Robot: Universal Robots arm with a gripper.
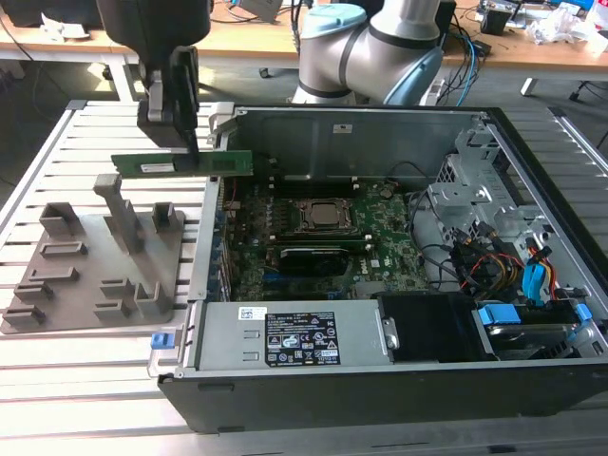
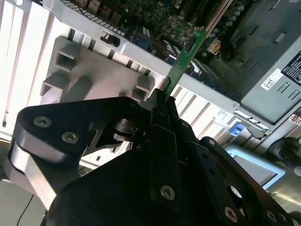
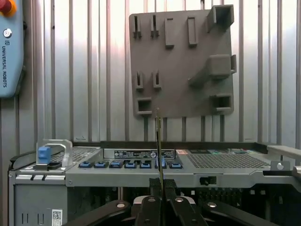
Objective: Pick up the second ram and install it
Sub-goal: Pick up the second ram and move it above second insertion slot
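The power supply (image 1: pixel 294 337) lies along the nearest wall of the open computer case (image 1: pixel 380 404), which rests on a slatted metal table (image 1: pixel 85 380). Beyond the power supply, the green motherboard (image 1: pixel 380 249) lies flat on the case floor, with the CPU socket (image 1: pixel 323 217) near its middle.

On the exterior view's left, the grey holder block (image 1: pixel 95 256) sits on the table just beside the case.

The second ram (image 1: pixel 223 163) is held in the air above the case's wall on the exterior view's left. It is level, with its long axis running across that wall: one end reaches over the holder block and the other over the motherboard's edge. It touches neither.

The gripper (image 1: pixel 182 142) points down from above, and its fingers are clamped on the stick's upper edge, near the middle of its length. The second wrist view shows the two black fingers (image 2: pixel 162 106) pressed flat against both faces of the stick (image 2: pixel 186 54). In the first wrist view, the stick (image 3: pixel 158 136) appears edge-on, rising from between the closed fingertips of the gripper (image 3: pixel 161 183), with the holder block (image 3: pixel 183 61) beyond.

Farthest back stands the arm's base (image 1: pixel 370 47).
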